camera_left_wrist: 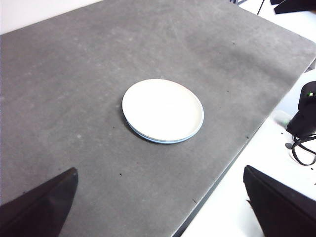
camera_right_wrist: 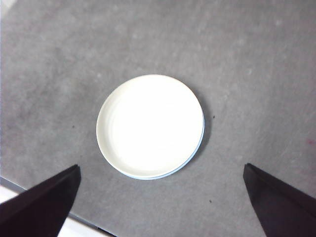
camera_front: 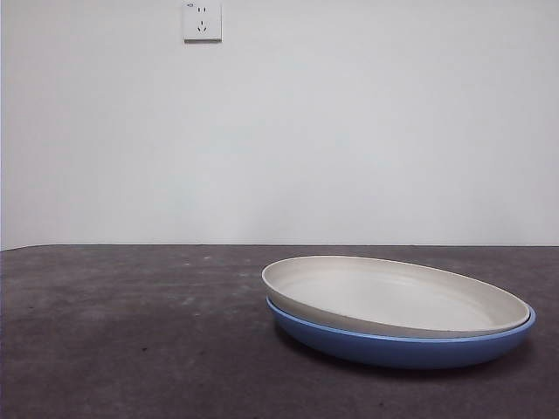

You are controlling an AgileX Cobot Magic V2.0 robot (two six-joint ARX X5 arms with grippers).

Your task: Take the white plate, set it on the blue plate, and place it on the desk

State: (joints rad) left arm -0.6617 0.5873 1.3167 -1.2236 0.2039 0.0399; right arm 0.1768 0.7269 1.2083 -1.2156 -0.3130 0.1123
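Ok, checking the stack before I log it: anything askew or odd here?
Slightly: the white plate sits off-centre in the blue plate, tilted, blue rim showing mostly along one side. Nothing is spilled or damaged. Both grippers are open and well clear.

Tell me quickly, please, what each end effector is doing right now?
Left end effector: open, holding nothing.
Right end effector: open, holding nothing, high above the white plate.

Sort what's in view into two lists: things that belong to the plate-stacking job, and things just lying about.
Part of the job:
- white plate, resting on the blue one
- blue plate, underneath, on the desk
- desk
- left gripper and right gripper, both open, high above the plates

Just there:
- wall socket
- black cables beside the desk
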